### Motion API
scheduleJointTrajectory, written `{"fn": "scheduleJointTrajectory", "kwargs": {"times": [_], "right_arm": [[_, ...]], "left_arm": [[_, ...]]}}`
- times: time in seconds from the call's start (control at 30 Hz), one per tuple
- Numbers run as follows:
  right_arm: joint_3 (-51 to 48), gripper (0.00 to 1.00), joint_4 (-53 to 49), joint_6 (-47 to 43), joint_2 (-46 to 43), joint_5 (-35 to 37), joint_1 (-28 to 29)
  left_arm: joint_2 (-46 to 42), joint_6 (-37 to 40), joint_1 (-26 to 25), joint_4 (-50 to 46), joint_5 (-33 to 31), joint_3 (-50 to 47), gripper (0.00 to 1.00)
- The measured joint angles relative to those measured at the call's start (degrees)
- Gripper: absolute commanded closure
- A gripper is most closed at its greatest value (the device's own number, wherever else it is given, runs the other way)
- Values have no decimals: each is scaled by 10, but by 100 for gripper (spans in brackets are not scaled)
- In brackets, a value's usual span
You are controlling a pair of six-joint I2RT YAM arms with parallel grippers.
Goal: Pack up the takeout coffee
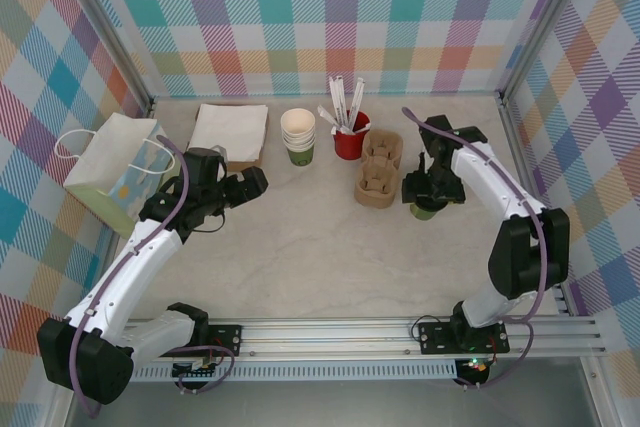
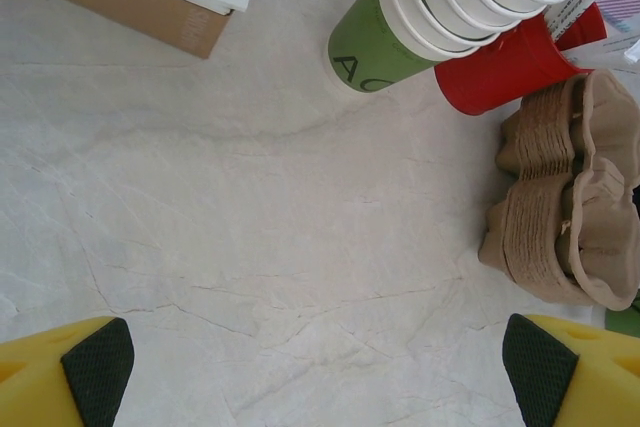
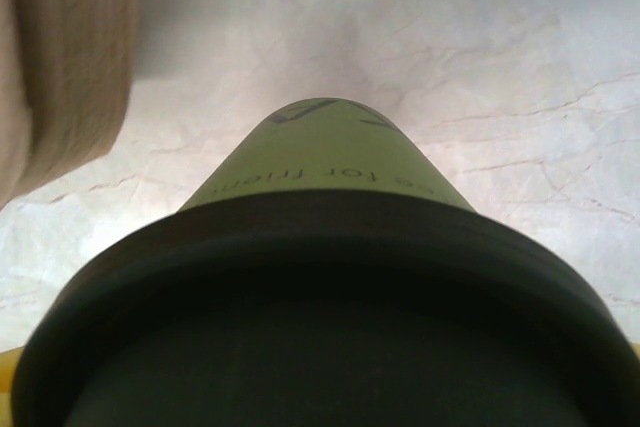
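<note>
The takeout coffee [image 1: 424, 212], a green paper cup with a black lid [image 3: 320, 327], stands right of the brown pulp cup carriers [image 1: 378, 169]. My right gripper [image 1: 426, 190] sits over it, its jaws closed on the lid's sides; only slivers of the yellow fingers [image 3: 6, 359] show past the lid's rim. The cup's green wall [image 3: 330, 157] points away towards the table. My left gripper [image 1: 250, 185] hovers open over bare table left of centre, its black pads [image 2: 95, 362] far apart with nothing between them.
A paper bag [image 1: 115, 172] stands at the far left. At the back are a box with white napkins [image 1: 230, 132], a stack of lidless cups [image 1: 298, 135] [image 2: 430, 7] and a red holder [image 1: 350, 139] with stirrers. The carriers [image 2: 565, 207] lie right of the left gripper.
</note>
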Motion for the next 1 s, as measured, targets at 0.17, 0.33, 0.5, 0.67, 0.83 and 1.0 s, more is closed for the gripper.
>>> {"fn": "scheduleJointTrajectory", "kwargs": {"times": [0.17,0.33,0.5,0.67,0.83,1.0], "right_arm": [[3,13,19,-12,43,2,-16],[15,12,29,-18,65,4,-21],[23,9,35,-18,66,4,-22],[23,2,38,-24,69,4,-22],[23,0,40,-29,69,4,-22],[23,0,38,-29,68,6,-22]], "left_arm": [[0,0,0,-1,-4,0,3],[0,0,0,-1,-4,0,3],[0,0,0,-1,-4,0,3],[-1,0,0,-1,-4,-4,3],[-2,0,0,-1,-4,-8,3],[-2,0,0,-1,-4,-8,3]]}}
